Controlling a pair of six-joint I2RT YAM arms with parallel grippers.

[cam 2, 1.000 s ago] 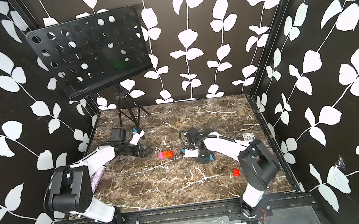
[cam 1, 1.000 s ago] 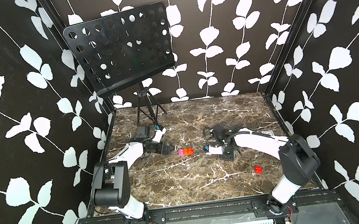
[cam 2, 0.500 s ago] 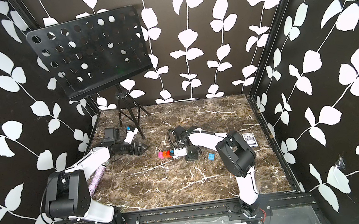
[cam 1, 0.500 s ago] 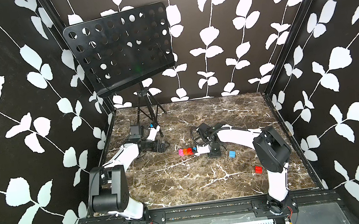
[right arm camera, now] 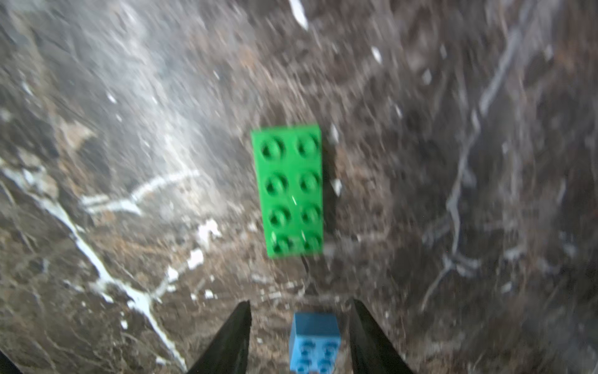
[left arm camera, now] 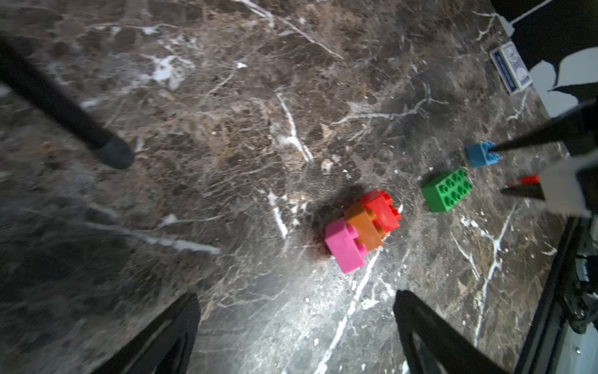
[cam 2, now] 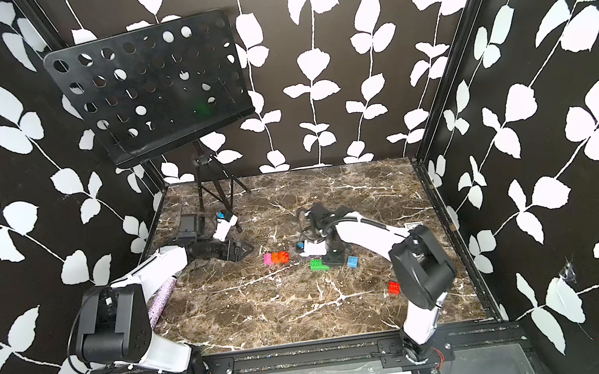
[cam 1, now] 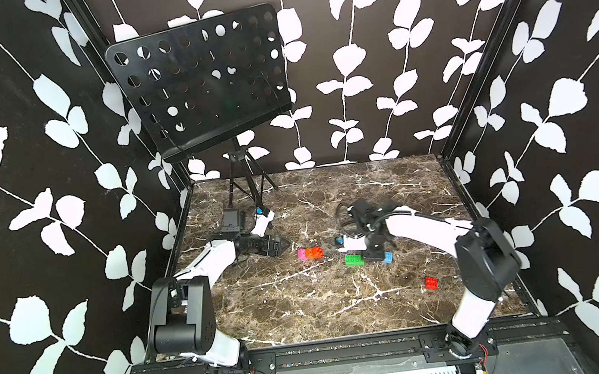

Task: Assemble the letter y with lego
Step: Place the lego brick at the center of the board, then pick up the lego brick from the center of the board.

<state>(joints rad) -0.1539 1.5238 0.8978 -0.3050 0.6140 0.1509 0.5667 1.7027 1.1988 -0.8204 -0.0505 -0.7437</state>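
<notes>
A joined pink, orange and red lego cluster (cam 1: 310,253) (cam 2: 276,258) (left arm camera: 362,226) lies mid-table. To its right a long green brick (cam 1: 354,260) (cam 2: 318,264) (right arm camera: 291,191) lies studs up, with a light blue brick (cam 1: 388,257) (cam 2: 352,261) (right arm camera: 314,343) just beyond it. My right gripper (cam 1: 372,254) (right arm camera: 301,302) hangs low over these two, open. The blue brick sits between its fingers with a gap on each side. A loose red brick (cam 1: 431,283) (cam 2: 394,287) lies nearer the front right. My left gripper (cam 1: 283,243) (left arm camera: 296,294) is open and empty, a little left of the cluster.
A black music stand (cam 1: 200,83) on a tripod occupies the back left corner; one tripod foot (left arm camera: 113,155) is near the left gripper. A blue card deck (left arm camera: 511,66) lies by the right wall. A purple glittery roll (cam 2: 162,300) lies under the left arm.
The right jaws have parted. The green and blue bricks now show side by side on the table under the right gripper. The left gripper has shifted slightly.
</notes>
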